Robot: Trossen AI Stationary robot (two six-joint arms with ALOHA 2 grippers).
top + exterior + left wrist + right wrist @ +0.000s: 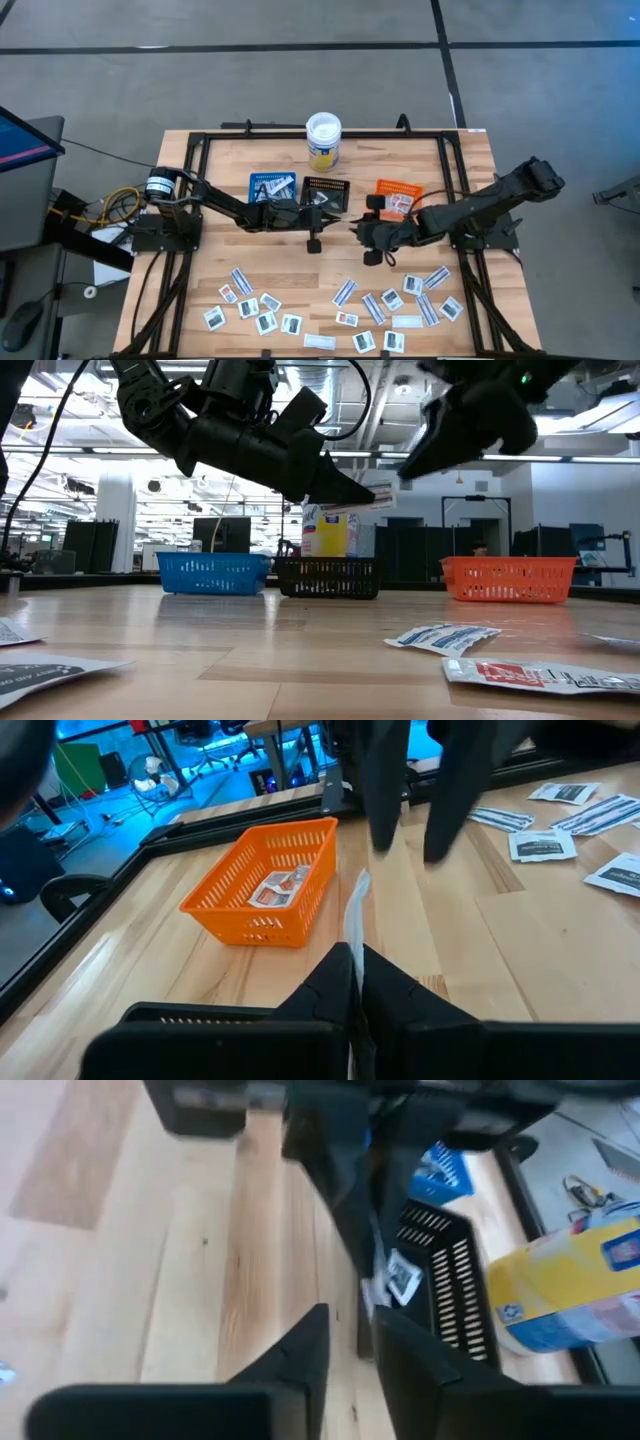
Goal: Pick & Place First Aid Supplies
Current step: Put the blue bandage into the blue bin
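My left gripper (320, 214) hangs above the table's middle, pointing level toward the right edge. It is shut on a small white packet (372, 498) with dark marks. My right gripper (363, 233) faces it from the right, slanting down, open. Its fingers (385, 790) stand just past the packet's free end and touch nothing. Many more packets (350, 305) lie flat along the table's near side. The blue tray (272, 187), black tray (327, 190) and orange tray (398, 198) stand in a row behind the grippers. My left gripper pinches one end of the packet (353, 952) between its two fingers. The fingers come level from the table's left. The packet sticks out past the fingertips, seen edge-on in the left wrist view, and is lifted clear of the table.
A white-lidded yellow-labelled tub (323, 140) stands at the far edge behind the trays. The orange tray (250, 925) holds a packet (280, 888), and the blue tray holds some too. A black frame (200, 140) runs round the table. Bare wood lies between the grippers and the near packets.
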